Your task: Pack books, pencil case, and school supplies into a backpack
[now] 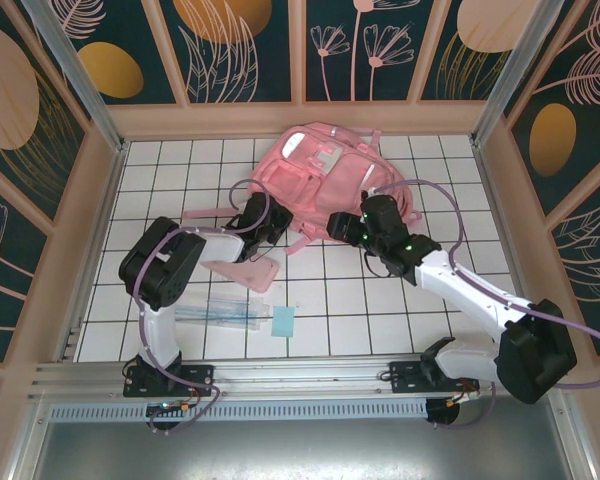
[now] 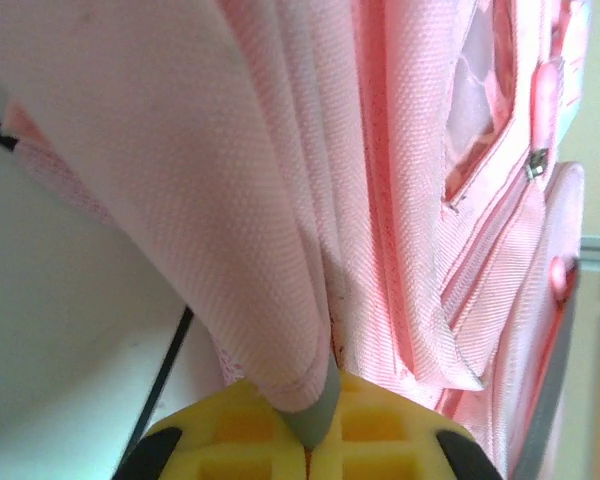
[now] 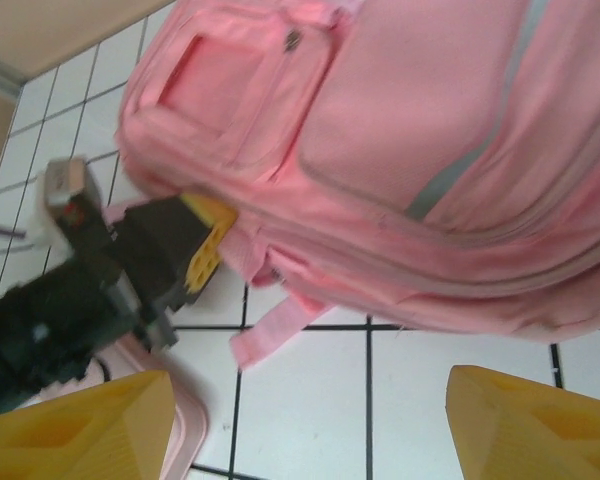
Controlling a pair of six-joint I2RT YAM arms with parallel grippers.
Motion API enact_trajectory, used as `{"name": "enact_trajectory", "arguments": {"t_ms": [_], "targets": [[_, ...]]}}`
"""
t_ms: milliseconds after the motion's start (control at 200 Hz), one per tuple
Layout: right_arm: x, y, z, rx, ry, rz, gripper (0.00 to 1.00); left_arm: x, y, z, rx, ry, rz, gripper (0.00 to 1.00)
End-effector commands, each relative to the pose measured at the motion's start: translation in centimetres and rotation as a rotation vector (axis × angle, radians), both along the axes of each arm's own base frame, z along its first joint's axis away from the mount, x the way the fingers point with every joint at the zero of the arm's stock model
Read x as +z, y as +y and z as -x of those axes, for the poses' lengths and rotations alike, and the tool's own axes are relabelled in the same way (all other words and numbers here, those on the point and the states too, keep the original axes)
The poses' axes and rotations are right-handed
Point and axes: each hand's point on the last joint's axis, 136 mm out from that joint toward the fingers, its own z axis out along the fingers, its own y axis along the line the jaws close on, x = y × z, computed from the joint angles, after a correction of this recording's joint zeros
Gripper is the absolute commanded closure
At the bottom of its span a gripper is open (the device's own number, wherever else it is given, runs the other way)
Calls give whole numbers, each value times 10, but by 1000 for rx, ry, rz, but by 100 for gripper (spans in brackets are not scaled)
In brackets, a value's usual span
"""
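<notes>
The pink backpack (image 1: 325, 175) lies flat at the back middle of the tiled table. My left gripper (image 1: 271, 224) is at its near left edge, and in the left wrist view that gripper (image 2: 320, 440) is shut on a fold of the backpack (image 2: 280, 200) fabric with a grey trim. My right gripper (image 1: 353, 229) hangs open over bare tile just in front of the backpack (image 3: 430, 140), its yellow fingertips (image 3: 80, 430) wide apart with nothing between them. The pale pink pencil case (image 1: 248, 272) lies near the left arm. The clear packet (image 1: 220, 310) and light-blue pad (image 1: 283, 322) lie nearer the front. The books are out of view.
A loose pink strap (image 3: 280, 325) trails from the backpack onto the tiles between the two grippers. The left gripper's yellow finger (image 3: 205, 250) presses at the backpack's edge in the right wrist view. Wooden walls (image 1: 300, 118) ring the table on three sides.
</notes>
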Motion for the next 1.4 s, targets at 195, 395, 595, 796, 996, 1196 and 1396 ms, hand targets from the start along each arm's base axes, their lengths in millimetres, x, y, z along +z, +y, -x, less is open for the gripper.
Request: {"name": "enact_trajectory", "arguments": {"t_ms": [195,395,595,796,996,1196,1396], "targets": [[-33,41,22,202,7,-34,31,79,-8,-11,43,-84,182,100],[-48,63,6,253,-1,-46,39,118,-13,-10,23,-117,249,100],[-61,79,-15,242,-21,-46,47,131,-11,-6,39,-126,289,100],[-67,88,-40,195,-70,-41,48,136,-12,-4,35,-132,290,100],[-73,96,-65,157,-96,-11,50,137,-14,-1,30,-127,303,100],[-77,98,-72,146,-96,2,85,135,-12,0,35,-123,297,100],[-74,87,-60,168,-96,42,100,132,-6,-3,62,-131,279,100]]}}
